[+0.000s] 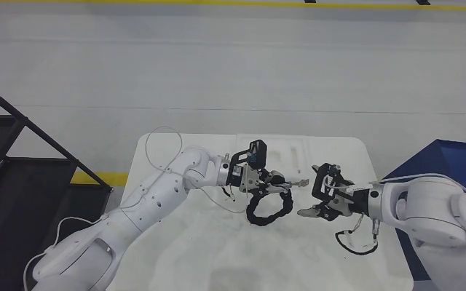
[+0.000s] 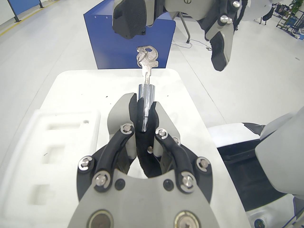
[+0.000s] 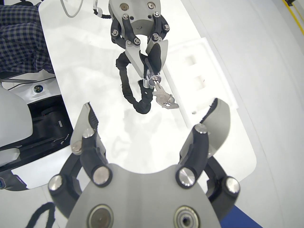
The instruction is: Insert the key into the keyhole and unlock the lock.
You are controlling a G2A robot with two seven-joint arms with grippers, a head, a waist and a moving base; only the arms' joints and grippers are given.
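Key is already pushed into the lock, and my left gripper squeezes that lock tight. My right gripper hangs wide open just past the key's head, not touching it. The turn looks not yet done, I think.

Top camera looks down from afar; both close wrist cameras face the key.
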